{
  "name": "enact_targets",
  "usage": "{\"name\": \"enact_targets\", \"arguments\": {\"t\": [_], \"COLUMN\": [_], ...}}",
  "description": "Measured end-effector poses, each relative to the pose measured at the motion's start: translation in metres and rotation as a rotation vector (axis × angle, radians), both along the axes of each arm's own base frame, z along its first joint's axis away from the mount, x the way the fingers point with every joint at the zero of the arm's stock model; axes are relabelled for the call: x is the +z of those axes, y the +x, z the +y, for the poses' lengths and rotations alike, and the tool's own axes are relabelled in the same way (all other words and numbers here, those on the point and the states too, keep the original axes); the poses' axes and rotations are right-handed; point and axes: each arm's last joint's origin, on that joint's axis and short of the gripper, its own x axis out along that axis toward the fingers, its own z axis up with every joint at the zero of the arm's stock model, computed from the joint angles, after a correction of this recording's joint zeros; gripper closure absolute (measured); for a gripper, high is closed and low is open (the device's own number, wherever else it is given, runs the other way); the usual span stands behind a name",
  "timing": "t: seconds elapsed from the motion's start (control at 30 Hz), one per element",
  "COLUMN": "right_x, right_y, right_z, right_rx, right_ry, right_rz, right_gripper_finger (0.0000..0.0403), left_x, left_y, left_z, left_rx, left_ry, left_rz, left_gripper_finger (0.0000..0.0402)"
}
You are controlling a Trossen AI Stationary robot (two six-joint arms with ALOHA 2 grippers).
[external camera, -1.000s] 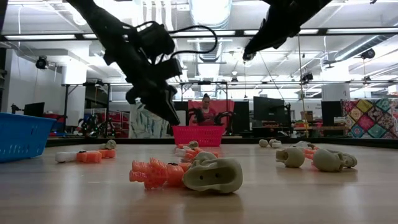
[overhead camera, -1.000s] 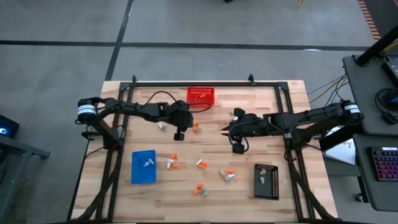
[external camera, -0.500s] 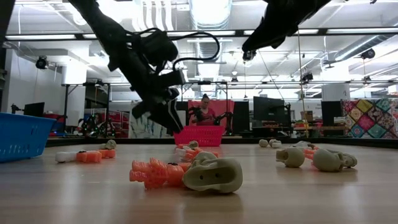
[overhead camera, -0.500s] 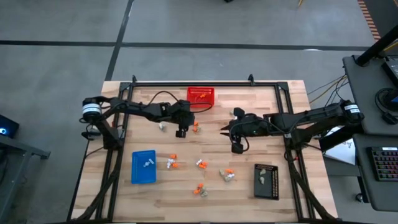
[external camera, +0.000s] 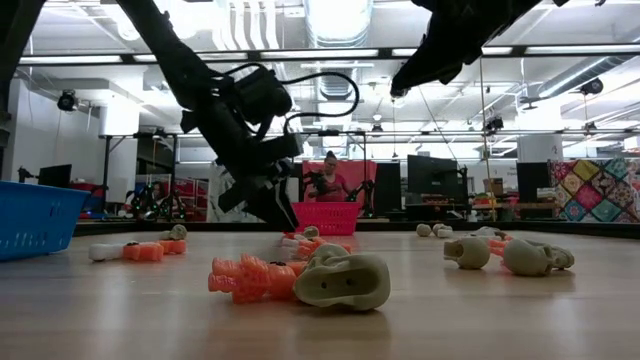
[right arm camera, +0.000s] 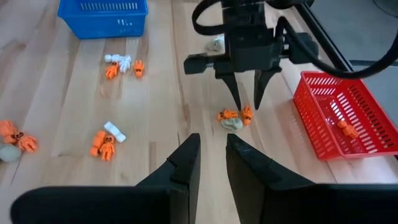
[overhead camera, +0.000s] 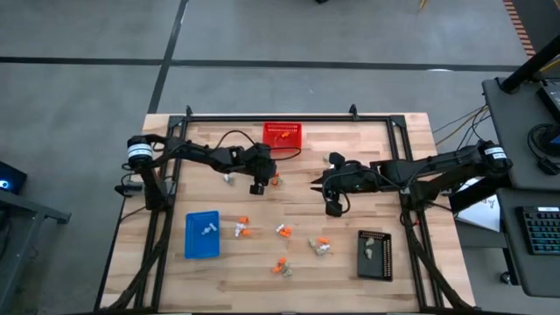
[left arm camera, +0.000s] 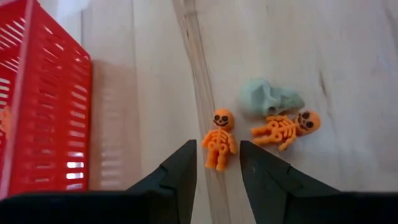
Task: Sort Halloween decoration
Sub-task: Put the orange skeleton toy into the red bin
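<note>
Orange skeleton (left arm camera: 218,145) lies between the parted fingers of the left pincer (left arm camera: 217,167), probably lined up for the red basket (left arm camera: 38,106); right pincer (right arm camera: 213,158) waits, narrow, empty.

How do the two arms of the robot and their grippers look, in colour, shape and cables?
Both arms are black, thin and jointed. The left arm has a white cylindrical section near its base, and a black cable loops over its wrist. The left gripper has two slim, pointed black fingers under a boxy black body. The right gripper is likewise black, and the right arm carries a pale band near its base.
</note>
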Motion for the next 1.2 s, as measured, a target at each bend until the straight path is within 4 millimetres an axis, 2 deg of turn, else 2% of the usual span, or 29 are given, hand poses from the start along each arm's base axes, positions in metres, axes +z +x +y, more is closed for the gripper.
{"name": "enact_targets", "arguments": {"t": [0.53,0.93,1.2], "right_x": [0.000,0.000,0.000], "right_y": [0.000,0.000,0.000], "right_z": [0.000,0.000,0.000], "right_rx": [0.000,0.005,0.005], "right_ry": [0.000,-0.005,-0.006], "right_rz": [-0.010,-0.009,-0.006], "right_gripper_finger": [0.0337,0.0337,0.0337], "left_x": [-0.014,-0.015,-0.011], "left_y": [0.001,0.001,0.000], "left_z": [0.009,0.010,0.010], "left_rx": [0.006,0.007,0.015], "left_ry": [-0.037,-0.037,-0.028], "left_rz": [0.007,0.007,0.001], "left_gripper_finger": [0.0299,0.0362,0.0366]}}
